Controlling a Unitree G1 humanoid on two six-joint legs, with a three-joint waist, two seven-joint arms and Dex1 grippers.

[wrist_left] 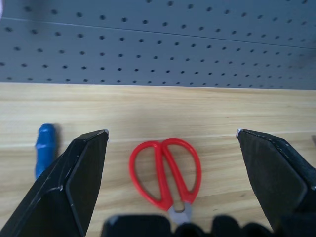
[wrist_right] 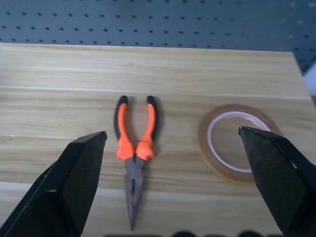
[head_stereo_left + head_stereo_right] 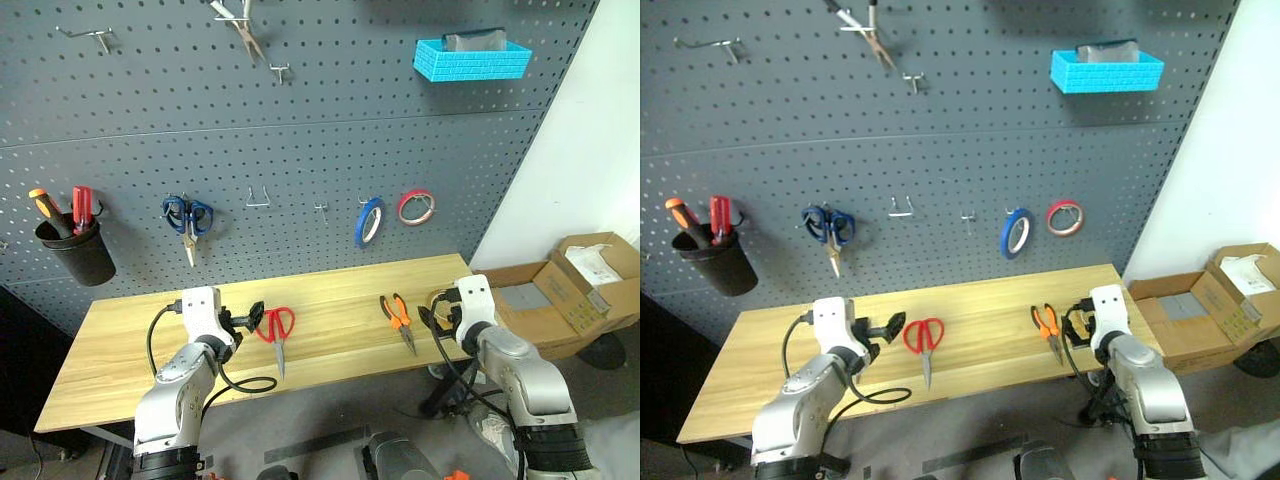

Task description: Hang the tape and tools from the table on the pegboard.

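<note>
The red-handled scissors lie on the light wood table, handles toward the pegboard. My left gripper hovers just short of them, open, with the scissors between and ahead of its fingers. A small blue-handled screwdriver lies beside them. The orange-and-black pliers lie to the right, jaws toward me. My right gripper is open and empty over the table edge, facing the pliers and the yellow-tan tape ring lying flat next to them.
On the pegboard hang blue-handled scissors, a blue roll, a red roll, bare pliers, a blue basket and a black cup. Bare hooks sit between. Cardboard boxes stand at right.
</note>
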